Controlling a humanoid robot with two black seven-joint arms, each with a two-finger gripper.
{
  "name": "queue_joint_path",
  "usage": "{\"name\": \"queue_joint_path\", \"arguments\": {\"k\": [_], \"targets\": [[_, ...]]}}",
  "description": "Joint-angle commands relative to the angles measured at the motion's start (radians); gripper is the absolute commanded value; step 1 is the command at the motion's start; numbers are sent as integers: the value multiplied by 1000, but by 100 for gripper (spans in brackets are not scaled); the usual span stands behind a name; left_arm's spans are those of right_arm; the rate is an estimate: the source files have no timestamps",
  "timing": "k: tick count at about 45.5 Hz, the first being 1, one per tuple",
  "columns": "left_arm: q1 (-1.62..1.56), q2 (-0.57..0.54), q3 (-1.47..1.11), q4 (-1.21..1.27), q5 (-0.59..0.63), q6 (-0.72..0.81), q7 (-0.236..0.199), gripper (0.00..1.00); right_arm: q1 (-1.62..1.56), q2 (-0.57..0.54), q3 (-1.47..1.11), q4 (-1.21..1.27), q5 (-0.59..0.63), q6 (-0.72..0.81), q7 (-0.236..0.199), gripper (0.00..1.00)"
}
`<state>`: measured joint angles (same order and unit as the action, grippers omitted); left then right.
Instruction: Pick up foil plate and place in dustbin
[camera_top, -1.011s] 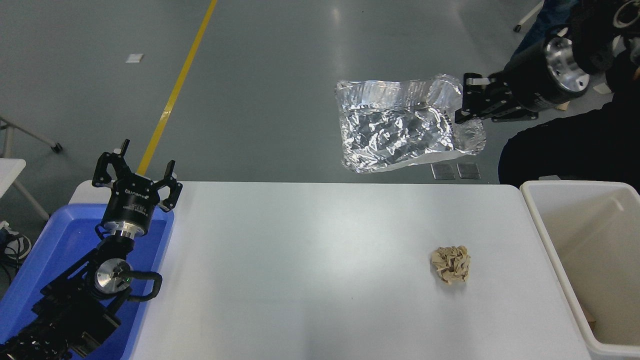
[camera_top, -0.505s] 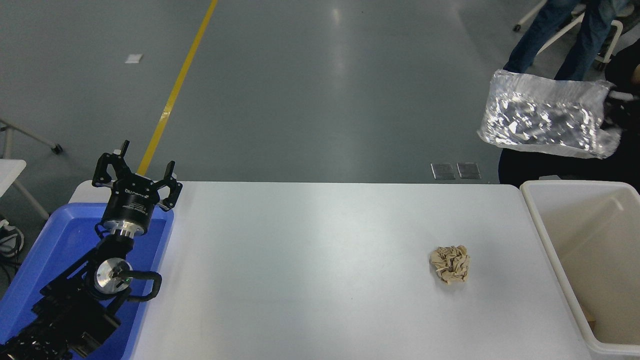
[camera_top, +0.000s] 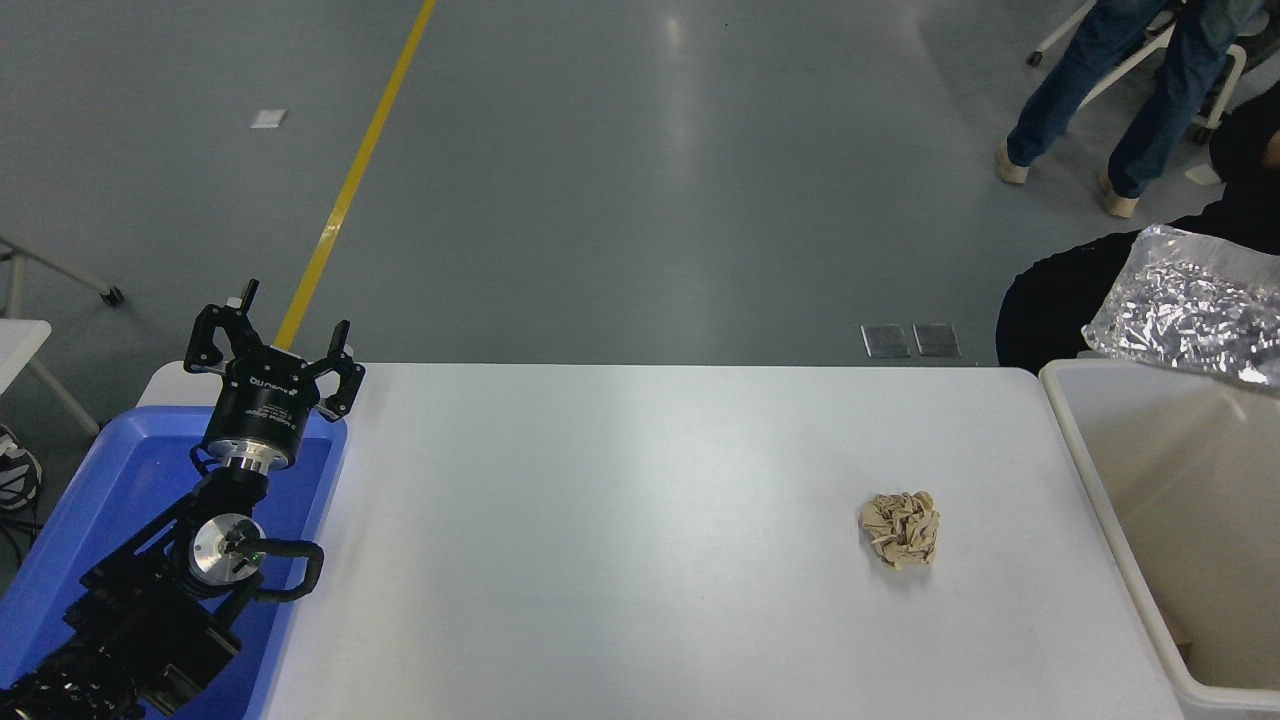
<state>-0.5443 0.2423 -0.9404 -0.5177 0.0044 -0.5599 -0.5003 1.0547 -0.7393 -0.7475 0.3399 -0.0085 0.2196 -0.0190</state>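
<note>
Foil plate (camera_top: 1190, 315) above dustbin (camera_top: 1090, 460), cut by frame edge; right claw unseen; left claw (camera_top: 272, 345) wide

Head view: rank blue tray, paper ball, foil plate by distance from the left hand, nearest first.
From the left hand:
1. blue tray, directly beneath it, table's left end.
2. paper ball, on the table, right of centre.
3. foil plate, far right, above the dustbin's rim.

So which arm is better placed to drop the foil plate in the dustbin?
Right, probably. The foil plate hangs at the right edge over the dustbin's far rim; the right pincer is out of frame. The left pincer sits over the blue tray.
</note>
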Motion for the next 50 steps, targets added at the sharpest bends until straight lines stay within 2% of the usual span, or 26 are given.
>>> {"name": "queue_joint_path", "arguments": {"k": [1, 9, 19, 31, 32, 33, 34, 35, 37, 50], "targets": [[0, 0, 0, 1, 0, 0, 0, 98, -243, 37, 146, -36, 38, -201, 1, 0], [0, 0, 0, -1, 0, 0, 0, 98, -341, 90, 165, -64, 62, -290, 1, 0], [0, 0, 0, 1, 0, 0, 0, 98, -412, 109, 175, -94, 116, -295, 1, 0], [0, 0, 0, 1, 0, 0, 0, 98, -432, 110, 178, -94, 119, -295, 1, 0], [0, 0, 0, 1, 0, 0, 0, 98, -432, 112, 180, -94, 119, -295, 2, 7], [0, 0, 0, 1, 0, 0, 0, 98, -432, 112, 178, -94, 119, -295, 2, 25], [0, 0, 0, -1, 0, 0, 0, 98, -432, 115, 178, -98, 119, -296, 2, 67], [0, 0, -1, 1, 0, 0, 0, 98, -429, 115, 178, -101, 119, -296, 2, 82], [0, 0, -2, -1, 0, 0, 0, 98, -426, 118, 178, -108, 119, -296, 2, 100], [0, 0, 0, 1, 0, -2, 0, 98, -400, 152, 177, -88, 119, -279, 2, 100]]}}
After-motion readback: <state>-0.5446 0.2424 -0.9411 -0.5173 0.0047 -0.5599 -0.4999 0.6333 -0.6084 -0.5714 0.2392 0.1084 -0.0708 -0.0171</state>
